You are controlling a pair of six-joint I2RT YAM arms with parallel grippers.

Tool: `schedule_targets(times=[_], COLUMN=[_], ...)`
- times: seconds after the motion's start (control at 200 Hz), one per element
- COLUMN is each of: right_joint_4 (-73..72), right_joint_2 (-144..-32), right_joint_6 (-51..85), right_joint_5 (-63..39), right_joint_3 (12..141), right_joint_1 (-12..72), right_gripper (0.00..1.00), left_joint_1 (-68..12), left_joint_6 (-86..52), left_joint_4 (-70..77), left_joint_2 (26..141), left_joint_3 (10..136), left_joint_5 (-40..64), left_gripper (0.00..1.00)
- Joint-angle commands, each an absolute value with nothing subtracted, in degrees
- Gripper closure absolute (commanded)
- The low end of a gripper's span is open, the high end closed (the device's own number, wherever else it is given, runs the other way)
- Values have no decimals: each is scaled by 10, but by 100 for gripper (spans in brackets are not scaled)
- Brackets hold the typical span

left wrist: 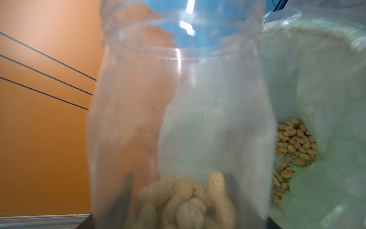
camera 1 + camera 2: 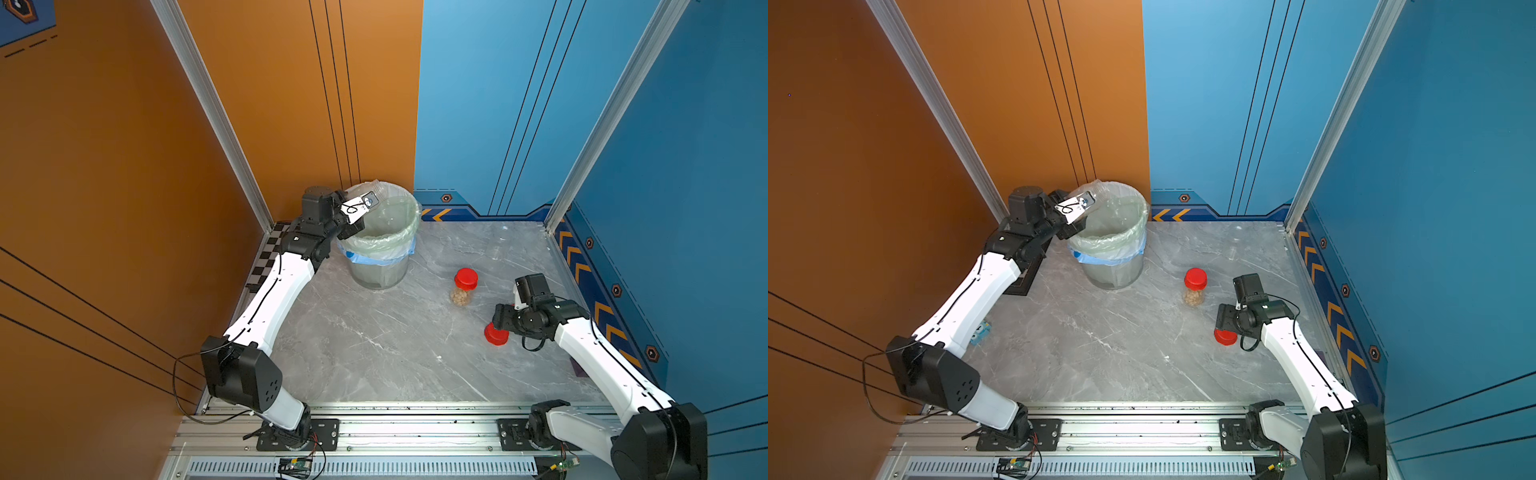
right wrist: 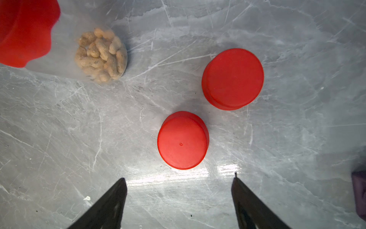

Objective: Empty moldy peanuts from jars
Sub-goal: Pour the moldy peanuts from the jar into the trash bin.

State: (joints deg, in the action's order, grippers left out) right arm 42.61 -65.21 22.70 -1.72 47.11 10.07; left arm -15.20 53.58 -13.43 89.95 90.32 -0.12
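Viewed from my remote station, with the clock read in a top view and twelve at the back wall. At eleven o'clock on the desk (image 2: 374, 353), the left pincer (image 2: 365, 204) is clamped tight on an open jar (image 1: 182, 119). The jar is clear and lidless, and is held at the ten o'clock edge of the bin (image 2: 380, 270).

In the left wrist view a clump of moldy peanuts (image 1: 188, 202) lies at the jar's base, close to the grip. A pile of peanuts (image 1: 295, 138) already sits in the bin's pale green bag liner (image 1: 326, 79).

My worry here is that the mouth looks close to the rim, so nuts tipped out could bounce off the liner's fold and land outside. The smooth plastic could also twist in the grip. I judge that a few nuts may stay lodged at the base unless the tilt steepens.

Just right of centre, at two o'clock, a sealed jar (image 2: 462, 289) stands upright with its lid on and peanuts inside, untouched. At four o'clock the right pincer (image 3: 179, 176) hangs above the desk, jaws well apart and holding nothing. Below it lie a loose red lid (image 3: 183, 140) and a second red lid (image 3: 233, 79), apart from each other.

A careless reach from there toward the sealed jar could sweep a lid off the desk. It could also knock the jar over before it is gripped.
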Motion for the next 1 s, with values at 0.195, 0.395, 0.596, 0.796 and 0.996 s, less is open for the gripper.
schedule_targets(times=[0.195, 0.395, 0.596, 0.796, 0.996], right_joint_4=[388, 363, 346, 326, 298], right_joint_2=[-628, -612, -609, -617, -626], right_joint_6=[221, 227, 229, 232, 225], right_joint_5=[-31, -36, -53, -67, -83], right_joint_3=[441, 415, 398, 391, 376], right_joint_1=[101, 99, 100, 99, 97], right_gripper=[17, 17, 17, 17, 17], left_joint_1=[-189, -203, -213, -230, -258], left_joint_6=[675, 765, 782, 790, 817], left_joint_4=[-145, -146, -199, -199, -200], left_joint_2=[959, 1002, 1044, 1067, 1087], left_joint_3=[960, 993, 1048, 1059, 1071], left_joint_5=[-149, -192, -210, -234, -272], left_gripper=[69, 69, 70, 70, 70])
